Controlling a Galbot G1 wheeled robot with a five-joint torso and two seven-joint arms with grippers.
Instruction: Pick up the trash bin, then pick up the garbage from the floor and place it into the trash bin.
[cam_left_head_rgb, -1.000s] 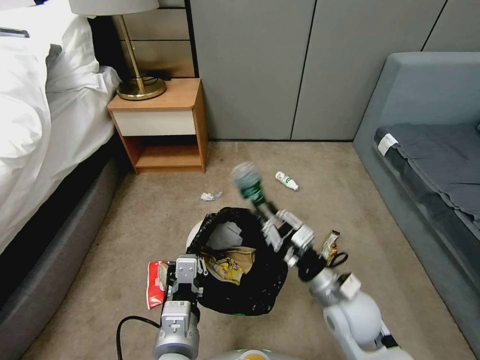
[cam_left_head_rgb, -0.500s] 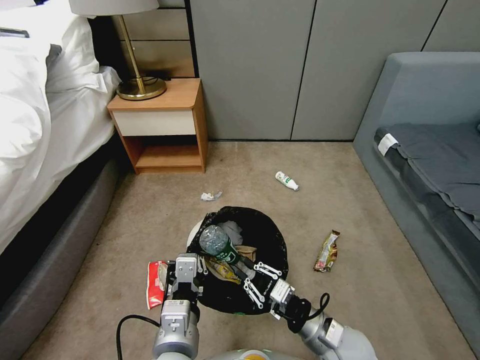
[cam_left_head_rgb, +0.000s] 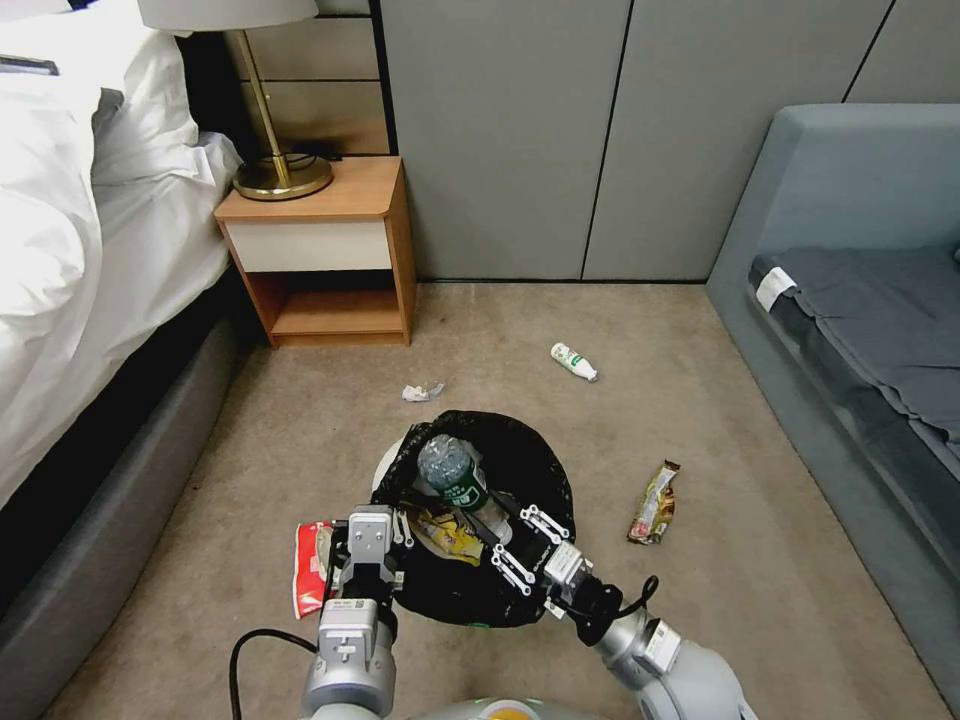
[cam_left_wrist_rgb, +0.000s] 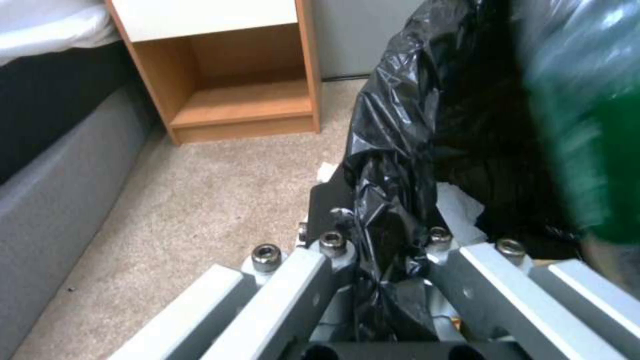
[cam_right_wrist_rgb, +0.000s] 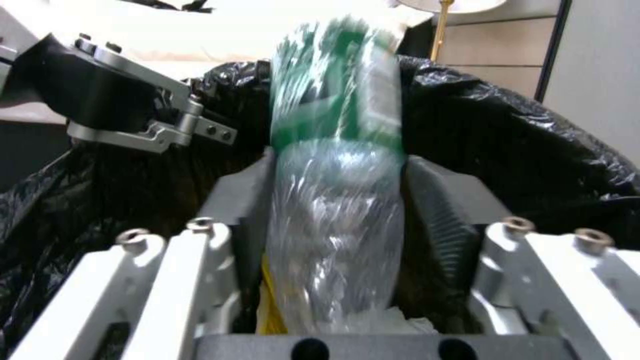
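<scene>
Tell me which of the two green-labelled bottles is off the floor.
The clear bottle being released by the right gripper over the trash bin; the small white bottle lies on the carpet near the wall.

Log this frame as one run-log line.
left gripper: shut on trash bin rim | right gripper: releasing bottle, over bin | floor: litter remains

Motion-blurred in both wrist views: clear crinkled green-labelled plastic bottle, cap end hidden. Mostly hidden under crinkly black bag liner: small round white plastic trash bin.
</scene>
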